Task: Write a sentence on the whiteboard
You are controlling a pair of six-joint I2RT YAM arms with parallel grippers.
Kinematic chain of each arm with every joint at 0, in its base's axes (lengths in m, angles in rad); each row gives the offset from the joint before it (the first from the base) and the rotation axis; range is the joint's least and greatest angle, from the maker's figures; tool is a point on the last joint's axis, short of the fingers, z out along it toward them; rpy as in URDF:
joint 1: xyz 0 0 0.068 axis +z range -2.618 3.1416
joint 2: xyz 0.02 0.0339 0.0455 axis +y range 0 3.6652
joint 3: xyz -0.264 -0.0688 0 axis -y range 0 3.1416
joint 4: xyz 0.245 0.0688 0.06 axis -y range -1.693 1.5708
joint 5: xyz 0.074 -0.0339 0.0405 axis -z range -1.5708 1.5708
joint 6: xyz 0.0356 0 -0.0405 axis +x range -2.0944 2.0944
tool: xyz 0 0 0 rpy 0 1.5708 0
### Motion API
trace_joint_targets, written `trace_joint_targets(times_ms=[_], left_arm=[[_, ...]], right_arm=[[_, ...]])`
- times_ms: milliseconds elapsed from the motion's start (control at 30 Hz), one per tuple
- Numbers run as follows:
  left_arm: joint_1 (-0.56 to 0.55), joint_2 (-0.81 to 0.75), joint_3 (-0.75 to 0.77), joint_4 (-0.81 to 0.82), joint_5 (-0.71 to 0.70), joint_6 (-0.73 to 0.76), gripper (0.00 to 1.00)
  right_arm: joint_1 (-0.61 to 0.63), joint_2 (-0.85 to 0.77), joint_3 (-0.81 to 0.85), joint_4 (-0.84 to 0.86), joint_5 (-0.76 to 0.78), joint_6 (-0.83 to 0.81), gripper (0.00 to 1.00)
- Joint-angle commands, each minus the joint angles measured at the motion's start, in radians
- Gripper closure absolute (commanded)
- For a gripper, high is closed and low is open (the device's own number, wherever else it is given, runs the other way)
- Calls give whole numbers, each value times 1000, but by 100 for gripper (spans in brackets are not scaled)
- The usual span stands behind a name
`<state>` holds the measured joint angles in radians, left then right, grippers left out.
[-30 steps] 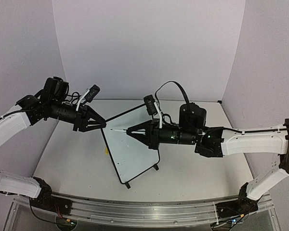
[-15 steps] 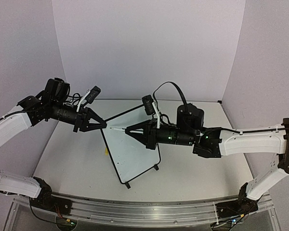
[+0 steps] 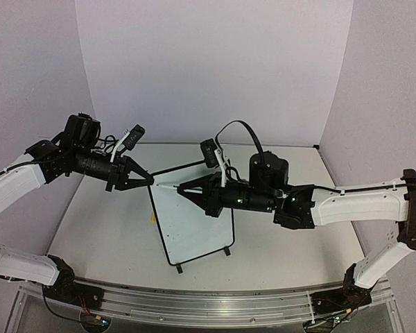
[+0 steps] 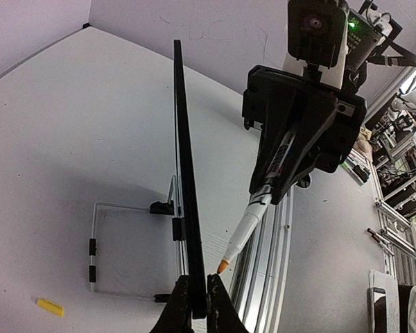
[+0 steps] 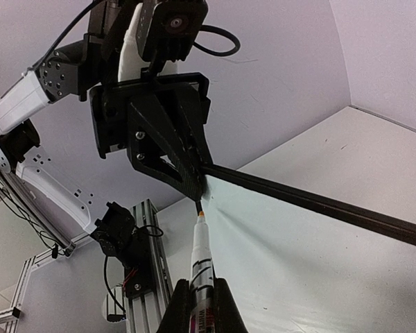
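Note:
The whiteboard [image 3: 197,225] stands upright mid-table on its black feet; the left wrist view shows it edge-on [image 4: 182,152]. My left gripper [image 3: 150,181] is shut on the board's top left corner, one fingertip on each side of the frame [image 4: 196,295]. My right gripper [image 3: 181,187] is shut on a white marker [image 3: 168,186] with a yellow tip. The marker [image 5: 202,246] points at the board's white face [image 5: 305,257], its tip just short of the corner by the left gripper [image 5: 196,186]. The sentence is not visible on the board in any view.
A small yellow cap [image 3: 152,218] lies on the table left of the board, also seen as the yellow cap [image 4: 49,306]. A wire stand [image 4: 93,239] props the board from behind. An aluminium rail [image 3: 194,305] runs along the near edge. Walls close in the back and sides.
My left gripper still holds the board's top corner. The board has swung to face the front more squarely. My right arm has moved a little left with the marker.

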<state>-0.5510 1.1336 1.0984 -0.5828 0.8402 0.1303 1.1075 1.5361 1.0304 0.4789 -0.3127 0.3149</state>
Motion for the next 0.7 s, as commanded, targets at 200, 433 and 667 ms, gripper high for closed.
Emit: trace_joint_targets(times_ms=[200,433,667], left_arm=[[-4,-29,-1,28,19,-3,92],[-4,-26,-2,28,20,-3,95],[-4,-28,-2,28,22,-4,97]], right_arm=[[20,19,50,61,69,-22,100],[23,25,51,73,98,-23,100],[24,30,48,74,128,-17,100]])
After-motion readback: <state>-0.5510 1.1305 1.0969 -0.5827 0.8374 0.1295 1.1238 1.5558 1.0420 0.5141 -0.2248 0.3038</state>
